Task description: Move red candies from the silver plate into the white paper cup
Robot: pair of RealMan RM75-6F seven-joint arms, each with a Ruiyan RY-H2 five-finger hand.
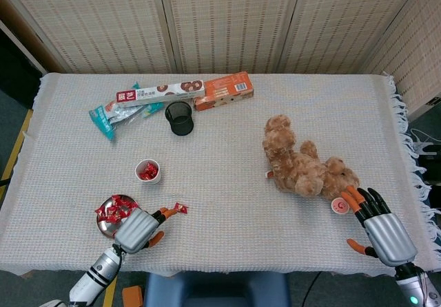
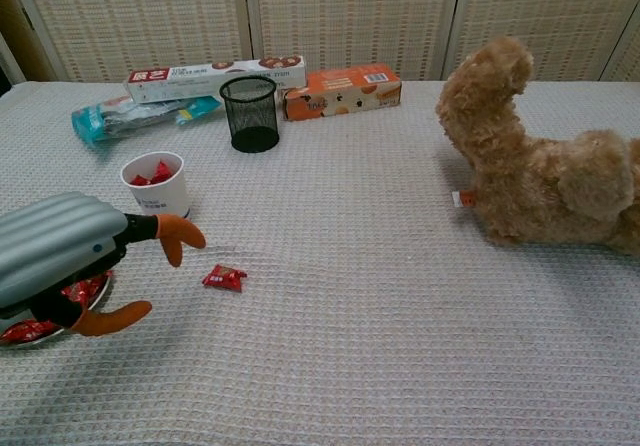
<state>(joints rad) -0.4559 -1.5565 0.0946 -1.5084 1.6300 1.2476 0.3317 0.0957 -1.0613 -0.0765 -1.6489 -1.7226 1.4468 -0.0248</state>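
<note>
Chest view: left hand (image 2: 62,263) hovers empty, fingers apart, beside the round silver plate (image 1: 103,226) of red wrapped candies (image 1: 113,210). White paper cup (image 2: 155,184) holds several. Risk: a sweeping fingertip could flick the stray red candy (image 2: 224,277) away. Right hand (image 1: 381,228) idles, fingers spread.

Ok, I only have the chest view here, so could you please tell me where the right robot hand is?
Observer: The right robot hand is at the table's near right corner, fingers spread, holding nothing.
Operator: Thanks. Is anything close to it?
Observer: A small round pink-and-white object sits just beyond its fingertips, beside the brown plush teddy bear.
Operator: And what does my left robot hand hide?
Observer: The round silver plate, which holds a pile of red wrapped candies.
</note>
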